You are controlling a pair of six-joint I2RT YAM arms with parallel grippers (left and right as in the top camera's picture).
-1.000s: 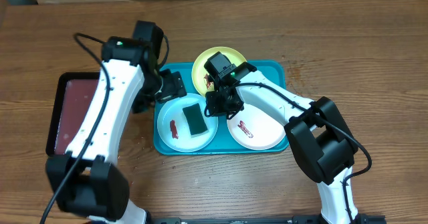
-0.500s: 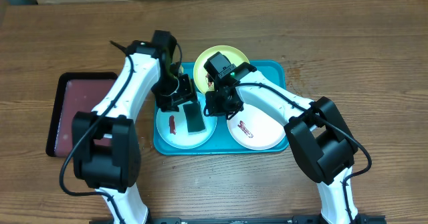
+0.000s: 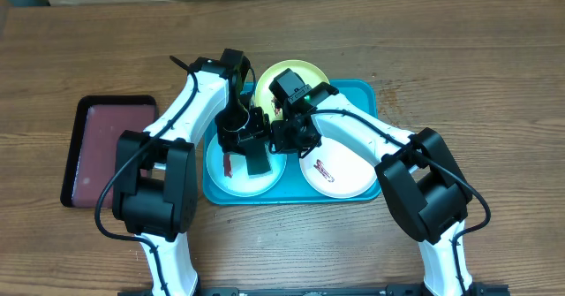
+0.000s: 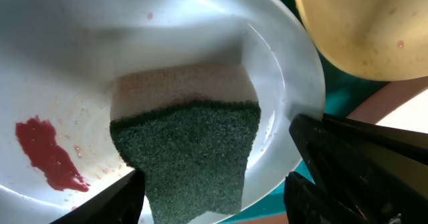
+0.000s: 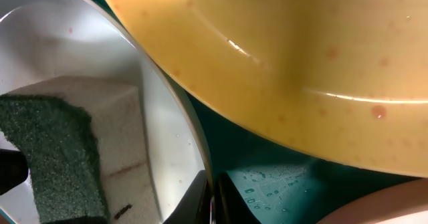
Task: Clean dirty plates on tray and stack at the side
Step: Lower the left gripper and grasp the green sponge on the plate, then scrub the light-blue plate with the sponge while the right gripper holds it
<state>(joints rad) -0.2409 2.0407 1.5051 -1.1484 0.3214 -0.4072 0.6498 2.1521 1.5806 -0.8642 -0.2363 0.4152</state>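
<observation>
Three plates (image 3: 342,178) are seen from above on the tray (image 3: 360,92) in the middle of the tabletop (image 3: 441,49). In the wrist views it is shown that the left gripper (image 4: 212,196) is spread around the sponge (image 4: 190,144) on the blue plate (image 4: 80,50), and that the right gripper (image 5: 211,200) is pinched on that plate's rim.

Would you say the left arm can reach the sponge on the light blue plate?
Likely yes: the left hand sits open over the sponge, a finger either side; the right hand is at the light blue plate's rim, off the sponge.
</observation>
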